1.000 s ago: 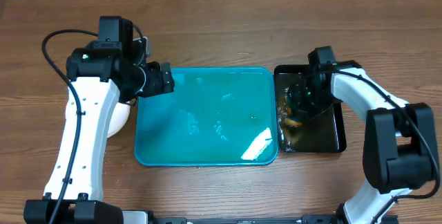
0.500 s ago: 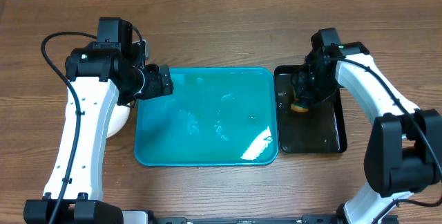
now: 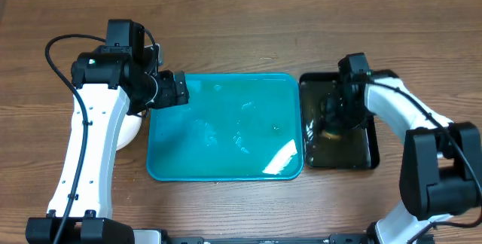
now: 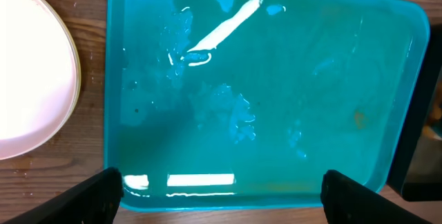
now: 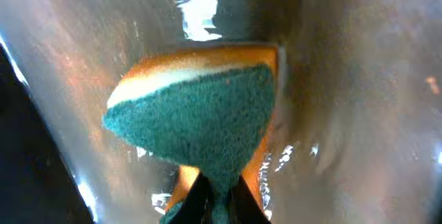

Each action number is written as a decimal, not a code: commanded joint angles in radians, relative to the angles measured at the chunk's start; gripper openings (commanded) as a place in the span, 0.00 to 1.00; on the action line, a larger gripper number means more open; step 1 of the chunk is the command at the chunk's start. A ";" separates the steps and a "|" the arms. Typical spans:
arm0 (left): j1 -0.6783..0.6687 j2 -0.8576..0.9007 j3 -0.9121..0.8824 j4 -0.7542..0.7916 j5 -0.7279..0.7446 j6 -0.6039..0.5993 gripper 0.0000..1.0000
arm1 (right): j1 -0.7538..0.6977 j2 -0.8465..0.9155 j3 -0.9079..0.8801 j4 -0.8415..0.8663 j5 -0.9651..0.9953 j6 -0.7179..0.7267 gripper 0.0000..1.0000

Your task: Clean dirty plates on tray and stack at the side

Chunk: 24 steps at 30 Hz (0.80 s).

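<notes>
A: What did we see of the left jaws?
B: They were wide apart. In the left wrist view the two dark fingers (image 4: 93,195) sat at the bottom corners, w/ only the tray (image 4: 262,99) showing between them. They touched nothing we could make out.
A: And from overhead?
B: The left jaws hung over the tray's far-left corner, above the surface (image 3: 248,25).
A: Tray cond.?
B: Teal, glossy and wet. We noted water streaks and droplets across the middle, plus bright glare strips.
A: Where were the plates?
B: The plates (image 4: 34,79) lay off the tray, on the wood just beside its left rim, w/ a strip of wood between. The top one looked white w/ a faint pink tint. A pale yellow edge peeked from under it on the right. Overhead, the left arm (image 3: 90,146) covered most of the stack, so we couldn't count them.
A: Right side?
B: The right jaws were clamped on the sponge (image 5: 200,120). Its green scrub face looked at the wrist cam, w/ the orange-yellow body behind. The thin fingers (image 5: 197,200) pinched its middle.
A: Position?
B: Down in the black tray (image 3: 361,150), approx. its middle. That tray stood just right of the teal one, sides nearly touching.
A: Was the sponge touching the black tray's floor?
B: We couldn't tell. We saw wet, shiny reflections all round it and no clear contact line.
</notes>
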 commanded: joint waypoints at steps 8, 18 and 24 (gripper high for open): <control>-0.001 -0.002 0.002 -0.004 -0.007 0.015 0.93 | 0.002 -0.006 0.301 -0.265 0.013 -0.003 0.55; 0.000 -0.002 0.002 -0.018 -0.010 0.031 0.93 | 0.003 -0.312 0.323 -0.272 0.013 -0.003 0.54; 0.000 -0.005 0.002 -0.038 -0.010 0.053 0.91 | 0.017 -0.489 0.312 -0.258 0.017 0.002 0.54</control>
